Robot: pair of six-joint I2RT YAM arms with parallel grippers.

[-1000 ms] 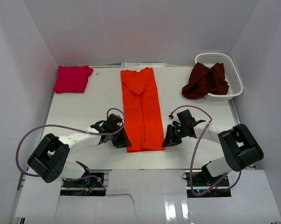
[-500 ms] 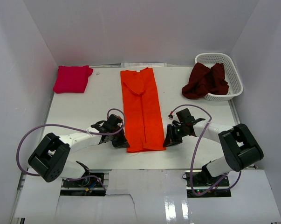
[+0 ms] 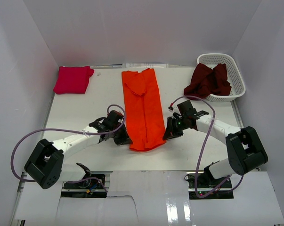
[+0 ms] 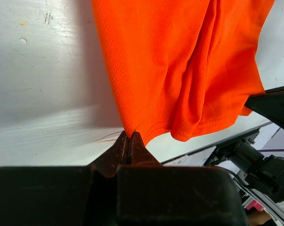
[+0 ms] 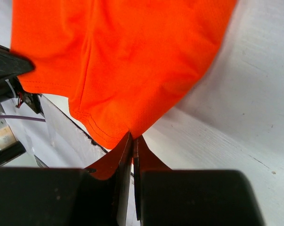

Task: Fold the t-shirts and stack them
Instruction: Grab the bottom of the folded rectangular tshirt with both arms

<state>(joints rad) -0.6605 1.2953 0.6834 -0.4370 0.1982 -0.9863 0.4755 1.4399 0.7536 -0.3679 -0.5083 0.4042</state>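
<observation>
1. The orange t-shirt (image 3: pixel 144 108) is lying as a long strip down the middle of the desk (image 3: pixel 85 113), with its near hem raised off the surface.
2. The left tool (image 4: pixel 128 136) is pinching the hem's left corner and the right tool (image 5: pixel 132 137) its right corner. Both are clamped tight on cloth, likely so the hem rises evenly for folding.
3. The magenta t-shirt (image 3: pixel 73 79) is sitting folded at the far left, and the maroon t-shirt (image 3: pixel 207 81) is hanging over the basket (image 3: pixel 237 71).

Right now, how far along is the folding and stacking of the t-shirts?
Done: the magenta tee lies folded at the far left corner. In hand: the orange tee is a long narrow strip, and the left hand and right hand are shut on its near hem corners, which are raised. Left: the maroon tee is crumpled, spilling over the basket rim, and nothing is stacked.
</observation>
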